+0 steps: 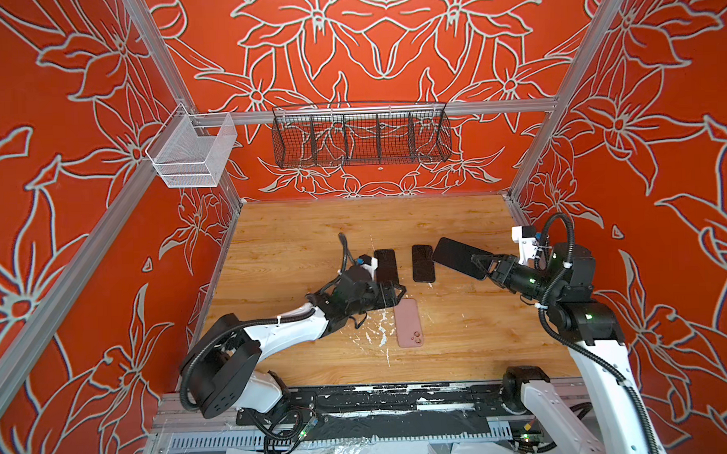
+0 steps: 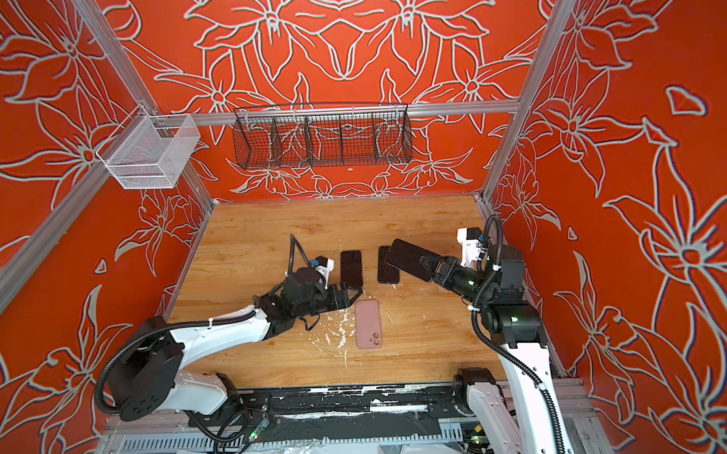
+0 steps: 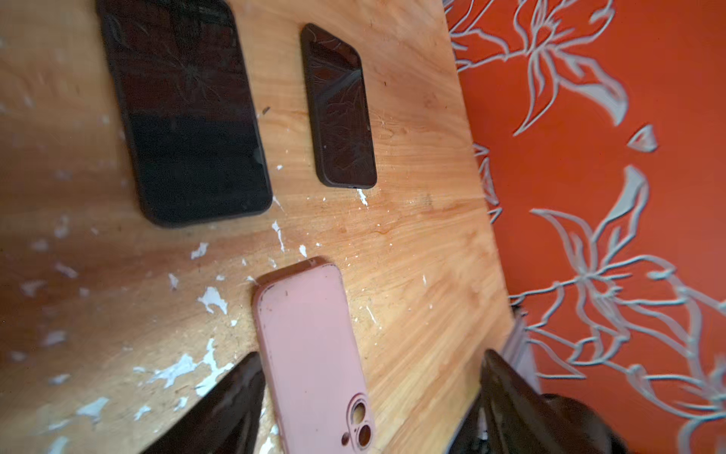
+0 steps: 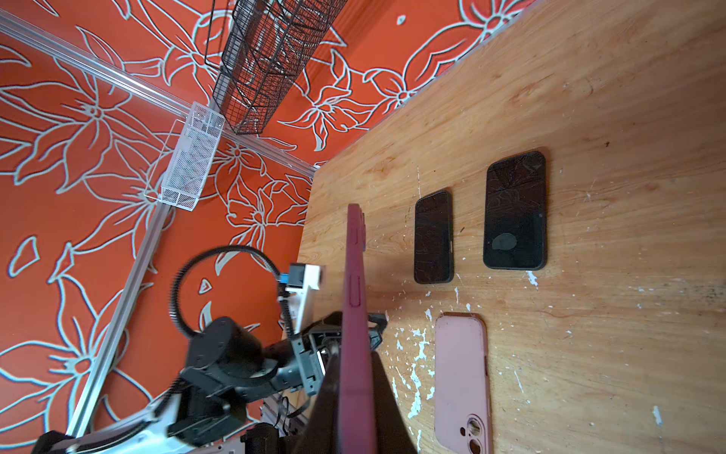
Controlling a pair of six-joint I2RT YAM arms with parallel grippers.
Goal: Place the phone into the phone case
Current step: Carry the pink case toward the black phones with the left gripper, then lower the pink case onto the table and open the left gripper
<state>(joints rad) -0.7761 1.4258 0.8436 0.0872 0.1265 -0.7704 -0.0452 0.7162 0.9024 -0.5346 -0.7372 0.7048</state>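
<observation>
A pink phone case [image 1: 409, 322] [image 3: 310, 346] lies back up on the wooden table [image 1: 312, 238], its camera holes toward the front. My left gripper [image 1: 392, 294] [image 3: 372, 355] hovers open over the case's far end, one finger [image 3: 235, 397] beside its edge. Two black phones with dark screens [image 1: 386, 265] [image 1: 422, 263] lie side by side behind it. My right gripper [image 1: 479, 265] [image 4: 355, 393] is shut on a maroon case [image 4: 353, 275] with a dark face [image 1: 456, 258], held above the table at the right. I cannot tell whether a phone sits inside it.
A black wire basket [image 1: 360, 136] hangs on the back wall and a white mesh basket [image 1: 193, 153] on the left rail. White chipped patches [image 1: 380, 335] mark the wood next to the pink case. Red patterned walls close in three sides.
</observation>
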